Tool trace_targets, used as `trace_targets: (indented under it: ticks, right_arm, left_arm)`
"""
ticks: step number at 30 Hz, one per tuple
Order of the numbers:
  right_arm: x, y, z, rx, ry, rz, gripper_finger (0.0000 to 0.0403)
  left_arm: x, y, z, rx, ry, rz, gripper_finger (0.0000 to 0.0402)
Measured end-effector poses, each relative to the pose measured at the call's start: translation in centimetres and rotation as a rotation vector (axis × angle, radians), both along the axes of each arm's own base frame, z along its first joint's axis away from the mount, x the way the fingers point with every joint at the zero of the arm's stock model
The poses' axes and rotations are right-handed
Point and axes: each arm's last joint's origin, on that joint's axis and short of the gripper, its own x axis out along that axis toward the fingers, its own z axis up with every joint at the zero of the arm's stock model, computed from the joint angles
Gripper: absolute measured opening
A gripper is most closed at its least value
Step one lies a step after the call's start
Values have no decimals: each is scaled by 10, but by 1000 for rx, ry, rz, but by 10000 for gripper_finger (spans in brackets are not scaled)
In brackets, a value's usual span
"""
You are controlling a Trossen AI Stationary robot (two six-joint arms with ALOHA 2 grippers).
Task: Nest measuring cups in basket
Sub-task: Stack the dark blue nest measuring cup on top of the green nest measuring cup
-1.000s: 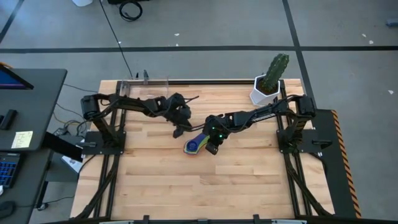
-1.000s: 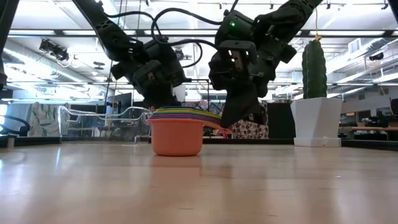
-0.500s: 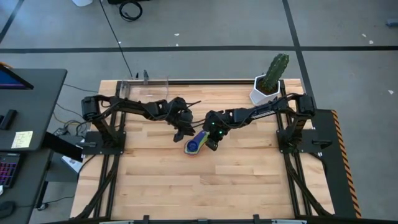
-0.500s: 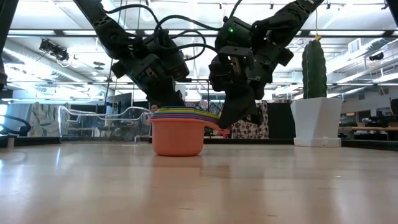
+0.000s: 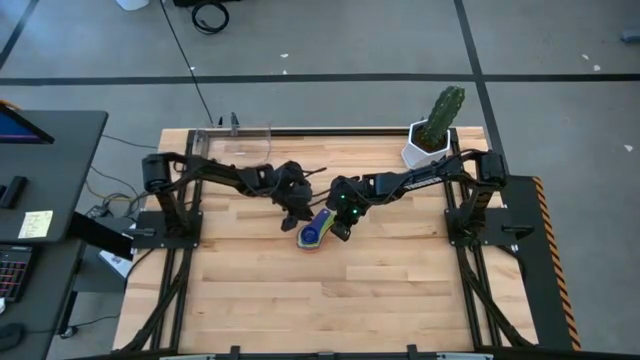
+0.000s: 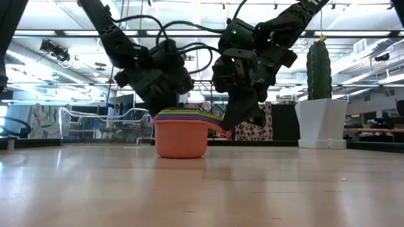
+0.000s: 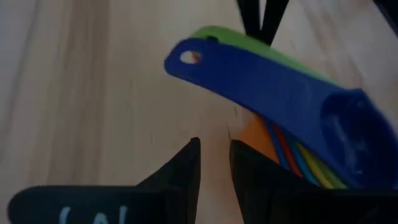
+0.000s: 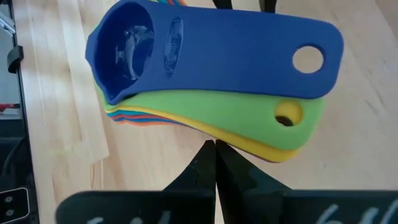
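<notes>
The measuring cups [image 5: 312, 232] stand nested in one stack on the table's middle, the orange cup [image 6: 180, 137] outermost on the wood and the dark blue cup [image 8: 186, 50] on top. Their flat handles [image 6: 213, 121] fan out toward my right gripper. My right gripper [image 8: 215, 154] is shut, with its tips at the free end of the lower handles. My left gripper [image 7: 214, 163] hangs slanted down at the stack's far left side, its fingers a narrow gap apart with bare wood between them. The clear basket [image 5: 236, 141] sits at the far left edge. My right gripper comes slanting down from the table's right. Its shut fingertips [image 8: 205, 163] stand at the edge of the yellow handle [image 8: 273, 148], near its free end. I cannot tell whether they touch it. My left gripper's fingers [image 7: 183, 171] stand beside the stack; no touch shows.
A white pot with a green cactus [image 5: 432, 135] stands at the far right corner. Bare wood [image 5: 330, 300] spreads over the near half of the table. Both arms crowd the stack from the far side.
My left gripper has come down and toward the table's near right, closer to the stack of cups. The stack has stayed where it was, and the right gripper has kept at the handles.
</notes>
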Motion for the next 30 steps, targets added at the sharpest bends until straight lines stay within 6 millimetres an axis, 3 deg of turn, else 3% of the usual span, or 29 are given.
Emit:
trace_targets:
  ticks: [21, 25, 30]
  right_arm:
    - [0, -6, 1, -8, -15, 1, 5]
    - [0, -6, 1, -17, -20, 14, 5]
    - [-4, -3, 12, -29, -44, 41, 5]
  left_arm:
    - [8, -10, 3, -16, -73, -34, 91]
    - [7, -5, 3, 10, -50, 18, 91]
    - [0, 11, 18, -8, -67, 107, 91]
